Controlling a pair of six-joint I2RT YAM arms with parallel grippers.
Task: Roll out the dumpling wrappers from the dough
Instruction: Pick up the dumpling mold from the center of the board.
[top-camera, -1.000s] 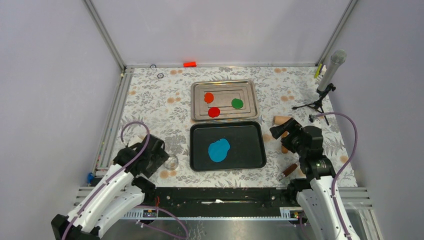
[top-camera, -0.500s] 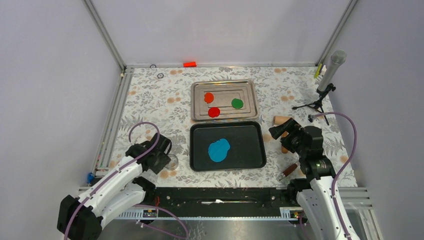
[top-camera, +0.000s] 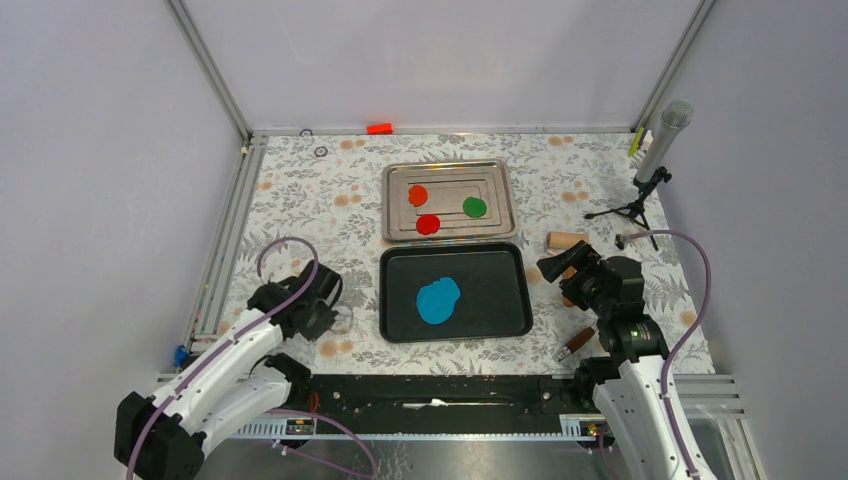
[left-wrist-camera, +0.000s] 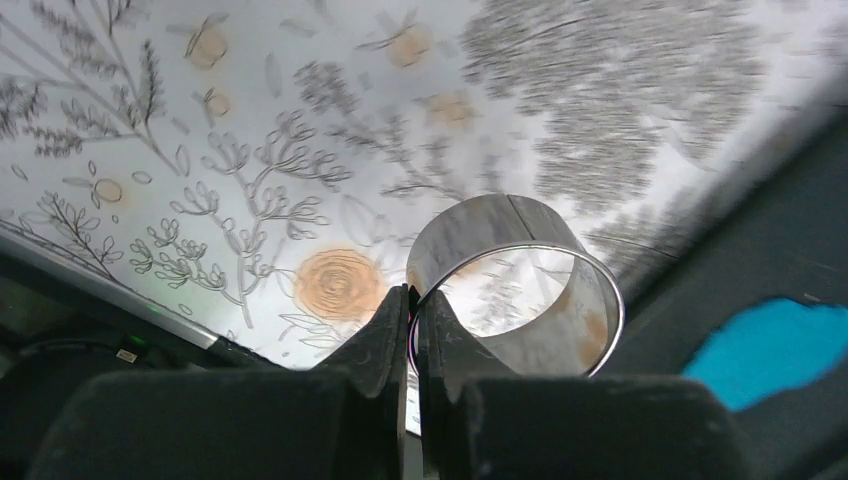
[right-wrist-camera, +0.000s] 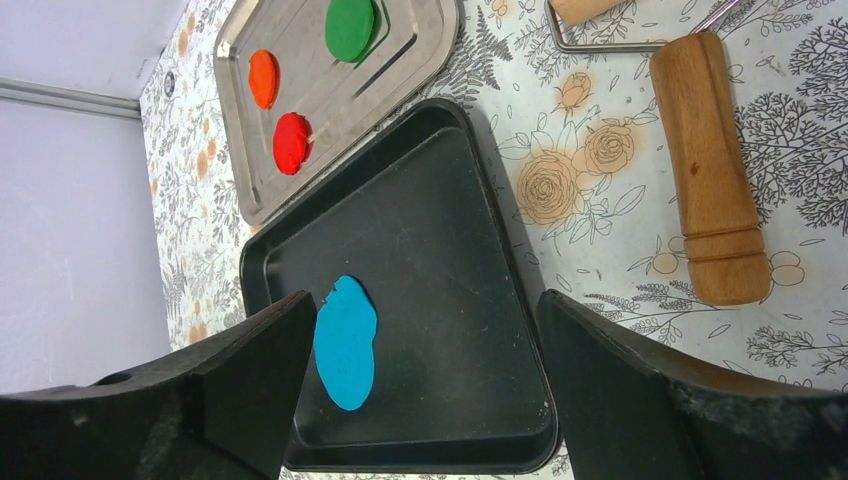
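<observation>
The left end effector (left-wrist-camera: 410, 322) is clamped shut on the thin wall of a metal ring (left-wrist-camera: 520, 275), which stands on the flower-patterned desk (top-camera: 300, 200) just left of a black tray (top-camera: 505, 322). In that tray lies the dough (top-camera: 438, 299), a thin, irregular blue sheet resting left of centre and touched by neither arm. Behind it, a steel tray (top-camera: 398, 236) holds three dumpling wrappers: an orange disc (top-camera: 418, 195), a red disc (top-camera: 428, 224) and a green disc (top-camera: 474, 207), each lying apart from the others. The right end effector (top-camera: 566, 266) hangs above the desk just right of the black tray, its jaws spread wide and gripping nothing. Below it a wooden handle (right-wrist-camera: 710, 170) lies flat on the desk, joined by a wire frame to a wooden roller (top-camera: 567, 240).
</observation>
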